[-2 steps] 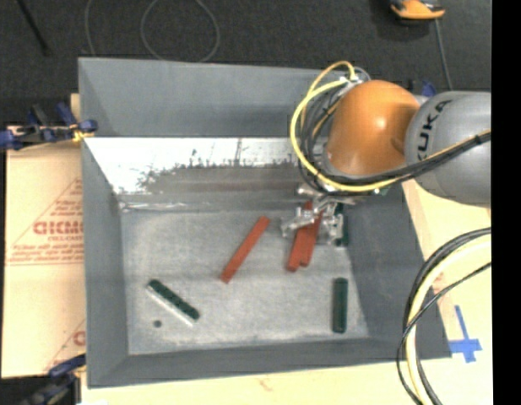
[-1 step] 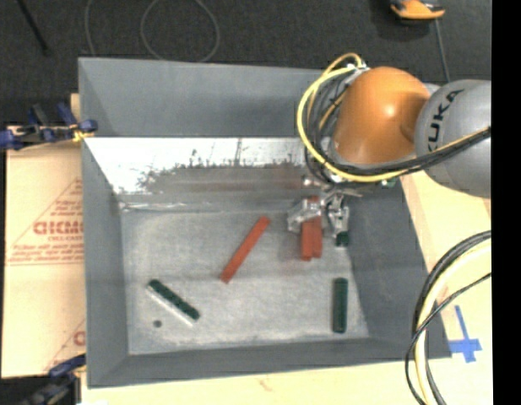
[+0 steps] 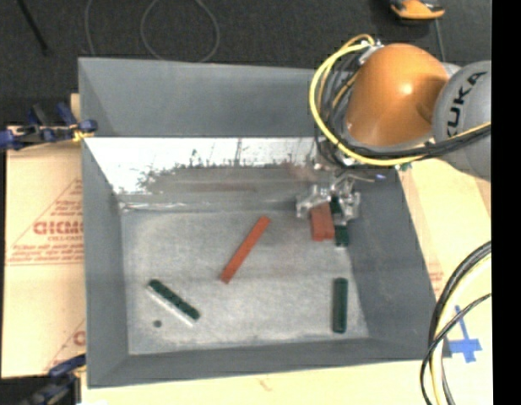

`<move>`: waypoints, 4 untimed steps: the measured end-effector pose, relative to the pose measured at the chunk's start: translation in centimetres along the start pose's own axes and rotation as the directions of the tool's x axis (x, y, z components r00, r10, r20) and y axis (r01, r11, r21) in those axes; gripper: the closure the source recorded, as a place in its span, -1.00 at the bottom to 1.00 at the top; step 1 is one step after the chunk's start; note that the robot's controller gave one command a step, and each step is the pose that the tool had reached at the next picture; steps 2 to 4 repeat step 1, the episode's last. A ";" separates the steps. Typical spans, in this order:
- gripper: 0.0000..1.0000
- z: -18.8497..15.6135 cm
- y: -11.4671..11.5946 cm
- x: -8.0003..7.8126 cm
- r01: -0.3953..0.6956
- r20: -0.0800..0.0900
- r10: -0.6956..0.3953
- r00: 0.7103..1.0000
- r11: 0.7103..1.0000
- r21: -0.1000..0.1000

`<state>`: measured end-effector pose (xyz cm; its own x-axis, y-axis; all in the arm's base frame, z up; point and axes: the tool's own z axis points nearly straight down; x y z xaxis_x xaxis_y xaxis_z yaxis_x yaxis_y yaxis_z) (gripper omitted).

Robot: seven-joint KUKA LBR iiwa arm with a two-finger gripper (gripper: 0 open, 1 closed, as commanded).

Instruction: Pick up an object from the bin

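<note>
Under the orange wrist cover [image 3: 395, 91], the gripper [image 3: 331, 205] sits over a short red block [image 3: 322, 224], far right. I cannot tell the jaws' state, so the lift probably remains.

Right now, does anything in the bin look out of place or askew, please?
Nothing looks damaged. The loose bars lie at mixed angles: an orange-red bar slanted mid-bin, a dark green bar skewed at lower left, a second green bar straight by the right wall. A short red block and a green piece sit at the gripper.
</note>
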<state>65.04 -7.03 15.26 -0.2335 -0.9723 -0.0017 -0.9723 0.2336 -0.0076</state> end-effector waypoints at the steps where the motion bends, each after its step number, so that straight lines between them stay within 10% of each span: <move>1: 1.00 -3.3 -0.2 0.1 -0.010 -0.001 0.010 1.000 1.000 -0.001; 4: 1.00 -3.3 -0.2 0.1 -0.010 -0.001 0.010 1.000 1.000 -0.001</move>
